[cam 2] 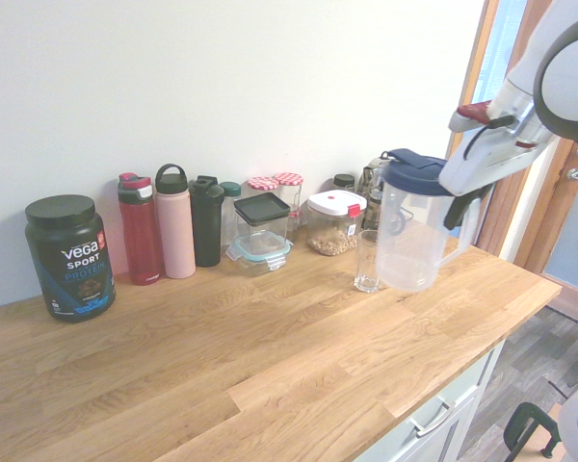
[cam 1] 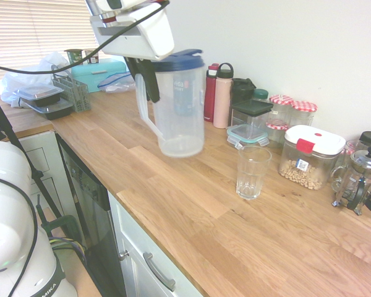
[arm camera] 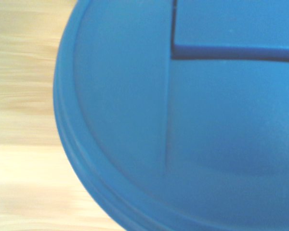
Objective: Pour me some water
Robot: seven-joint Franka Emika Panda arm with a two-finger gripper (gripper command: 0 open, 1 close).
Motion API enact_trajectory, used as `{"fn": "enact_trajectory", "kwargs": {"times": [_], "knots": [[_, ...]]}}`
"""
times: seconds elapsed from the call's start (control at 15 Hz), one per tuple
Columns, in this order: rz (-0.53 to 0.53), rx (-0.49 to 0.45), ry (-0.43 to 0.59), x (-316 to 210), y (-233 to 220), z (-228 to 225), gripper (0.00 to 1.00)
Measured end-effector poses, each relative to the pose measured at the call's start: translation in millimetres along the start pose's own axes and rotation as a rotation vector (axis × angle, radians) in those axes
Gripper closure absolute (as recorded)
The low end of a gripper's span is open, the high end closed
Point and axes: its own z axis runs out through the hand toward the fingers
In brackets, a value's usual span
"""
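My gripper (cam 1: 149,80) was pinched shut on the handle of the pitcher (cam 1: 180,105), which hung clear of the bench (cam 1: 173,204) with its blue lid (arm camera: 183,120) on and its body close to upright, tipped only slightly. The glass (cam 1: 253,171) stood upright on the bench, lower than the pitcher and just beside it on the side away from the handle. In the second exterior view the pitcher's near wall overlapped the glass (cam 2: 368,260), though I could not tell whether the spout was over the rim. I judged the pour turned on this: the handle and my gripper sat on the far side from the glass, so tilting the pitcher's top away from my grip would bring the spout toward the rim.
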Motion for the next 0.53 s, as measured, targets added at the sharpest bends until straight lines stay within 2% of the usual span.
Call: {"fn": "enact_trajectory", "kwargs": {"times": [0.13,0.27,0.53], "knots": [[-0.045,0.046,-0.007,-23,-58,24,1.0],[-0.058,0.054,-0.011,-29,-107,55,1.0],[0.037,0.009,-0.002,-3,-184,118,1.0]]}}
